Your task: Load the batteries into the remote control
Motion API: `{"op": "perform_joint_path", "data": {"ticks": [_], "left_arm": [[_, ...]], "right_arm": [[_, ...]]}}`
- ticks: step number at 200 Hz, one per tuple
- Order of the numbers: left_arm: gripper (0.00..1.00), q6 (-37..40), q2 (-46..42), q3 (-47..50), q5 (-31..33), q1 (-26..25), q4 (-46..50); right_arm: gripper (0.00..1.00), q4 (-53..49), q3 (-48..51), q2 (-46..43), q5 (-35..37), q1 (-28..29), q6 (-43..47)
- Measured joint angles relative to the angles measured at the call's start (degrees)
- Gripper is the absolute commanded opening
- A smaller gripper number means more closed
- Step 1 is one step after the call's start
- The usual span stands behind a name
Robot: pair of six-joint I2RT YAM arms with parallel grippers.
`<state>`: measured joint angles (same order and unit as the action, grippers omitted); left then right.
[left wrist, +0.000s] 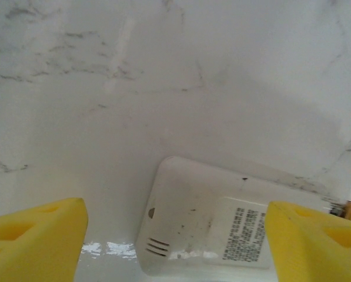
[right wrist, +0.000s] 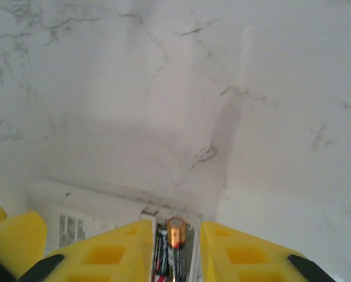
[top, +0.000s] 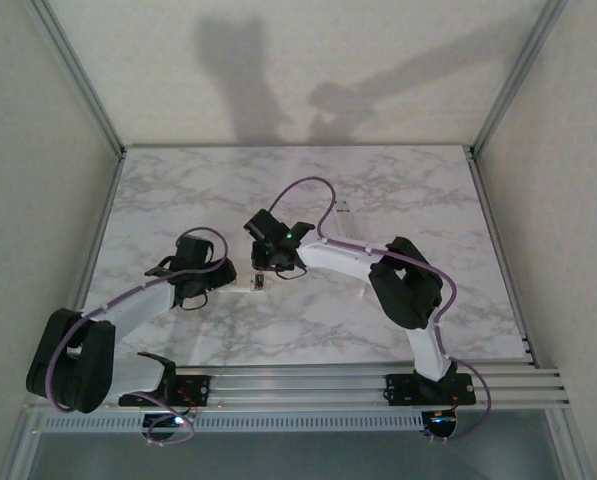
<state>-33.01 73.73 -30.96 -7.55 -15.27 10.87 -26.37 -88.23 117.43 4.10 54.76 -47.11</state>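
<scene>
Battery [right wrist: 174, 247]: lies between right gripper [right wrist: 175, 228] fingers, copper end pointing away from wrist, at remote [right wrist: 81, 214] end. Jaws partly open; gaps along both sides of battery; pinch or release cannot be told. Remote: flat on marble table [right wrist: 251, 117], label side up. Left gripper [left wrist: 175, 207]: fingers spread wide, straddling remote, one finger clear of it.

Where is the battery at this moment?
In the right wrist view, the battery sits bottom centre between the yellow fingers of the right gripper, at the end of the white remote.
</scene>
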Motion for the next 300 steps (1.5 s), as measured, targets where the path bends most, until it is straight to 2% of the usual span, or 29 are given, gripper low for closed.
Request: {"op": "perform_joint_path", "data": {"ticks": [49,94,160,199,258,300], "left_arm": [[0.71,0.0,1.6,0.0,-0.2,0.0,-0.7],[0.69,0.0,2.8,0.0,-0.5,0.0,-1.4],[0.67,-0.9,2.8,0.2,-0.5,0.1,-1.8],[0.66,-1.6,2.8,0.4,-0.4,0.1,-2.1],[0.66,-1.7,2.8,0.5,-0.4,0.1,-2.3],[0.67,-1.7,2.8,0.5,-0.4,0.1,-2.3]], "right_arm": [[0.22,0.0,-0.6,3.1,-2.8,-0.1,0.5],[0.14,0.4,-0.4,3.6,-4.2,-0.1,0.6],[0.1,1.7,0.6,3.5,-4.0,0.1,0.2],[0.08,2.4,1.9,3.4,-1.6,1.0,-0.5],[0.08,3.1,4.3,2.3,4.8,3.7,-0.6],[0.17,-3.0,4.3,0.2,7.5,4.8,1.5]]}}
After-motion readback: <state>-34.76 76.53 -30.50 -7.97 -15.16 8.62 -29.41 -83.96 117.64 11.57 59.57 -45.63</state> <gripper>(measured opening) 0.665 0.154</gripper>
